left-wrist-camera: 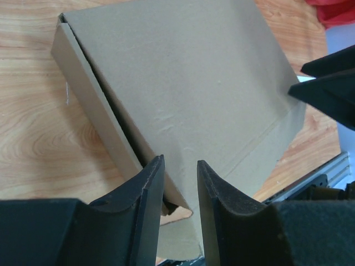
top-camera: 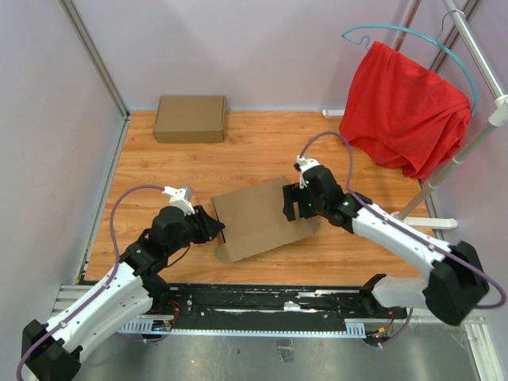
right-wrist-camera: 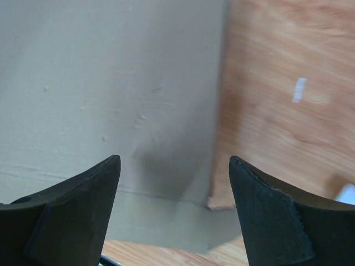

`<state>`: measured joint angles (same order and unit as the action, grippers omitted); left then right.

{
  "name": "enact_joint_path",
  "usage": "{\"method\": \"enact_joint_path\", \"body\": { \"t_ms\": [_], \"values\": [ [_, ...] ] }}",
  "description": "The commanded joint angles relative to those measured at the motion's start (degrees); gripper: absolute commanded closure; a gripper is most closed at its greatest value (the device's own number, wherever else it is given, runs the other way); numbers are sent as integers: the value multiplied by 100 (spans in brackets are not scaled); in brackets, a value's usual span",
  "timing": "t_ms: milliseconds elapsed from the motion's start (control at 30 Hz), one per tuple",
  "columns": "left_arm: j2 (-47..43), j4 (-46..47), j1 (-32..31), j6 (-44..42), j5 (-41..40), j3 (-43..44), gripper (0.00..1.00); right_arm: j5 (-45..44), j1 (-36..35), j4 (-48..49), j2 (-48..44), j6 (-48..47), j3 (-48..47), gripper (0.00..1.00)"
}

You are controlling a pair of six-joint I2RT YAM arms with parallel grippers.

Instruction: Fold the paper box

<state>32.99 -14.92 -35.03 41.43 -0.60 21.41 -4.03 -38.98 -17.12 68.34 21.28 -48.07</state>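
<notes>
Two end effectors: you have both at the paper box (top-camera: pixel 262 216), the left arm's on its left side and the right arm's on its right side.
Paper box: it lies near the middle of the worktop (top-camera: pixel 262 151), turned askew to the worktop's edges. Its broad top panel is down and almost flat. From the left wrist view you can see a dark slit between that panel and the side wall along one short side.
Left end effector (left-wrist-camera: pixel 178 163): it sits at the near-left corner of the box. Its fingers stand narrow, with a slim gap between them, and the box's corner shows in that gap. You cannot tell whether the cardboard is pinched.
Right end effector (right-wrist-camera: pixel 173 159): its jaws stand wide above the box's right edge, one finger over cardboard and the other over bare wood. It holds nothing.
Second box (top-camera: pixel 190 118): closed, flat and brown, it rests at the far-left corner of the worktop, well apart from the arms.
Red cloth (top-camera: pixel 405 107): it hangs from a teal hanger (top-camera: pixel 413 32) at the far right.
</notes>
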Motion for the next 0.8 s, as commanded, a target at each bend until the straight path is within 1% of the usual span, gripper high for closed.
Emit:
{"method": "enact_joint_path", "body": {
  "t_ms": [0, 100, 233, 367, 500, 600, 767],
  "values": [
    [542, 710, -44, -149, 63, -145, 64, 1013, 51, -8, 978, -297, -462, 21],
    [1164, 704, -48, -334, 68, -64, 64, 1101, 49, -203, 1548, -354, -568, 23],
    [1794, 491, -56, -561, -214, 57, 65, 985, 40, -294, 1854, -369, -532, 23],
    [1939, 331, -66, -656, -534, 187, 65, 914, 40, -302, 1881, -303, -441, 23],
    [2120, 518, -66, -757, -573, 343, 65, 1042, 33, -289, 1899, -235, -375, 25],
    [2557, 819, -66, -876, -559, 622, 64, 1119, 22, -100, 1781, -26, -239, 25],
    [3686, 1160, -66, -1170, -521, 1490, 63, 752, 42, -114, 1795, 182, -459, 23]
  ]
}}
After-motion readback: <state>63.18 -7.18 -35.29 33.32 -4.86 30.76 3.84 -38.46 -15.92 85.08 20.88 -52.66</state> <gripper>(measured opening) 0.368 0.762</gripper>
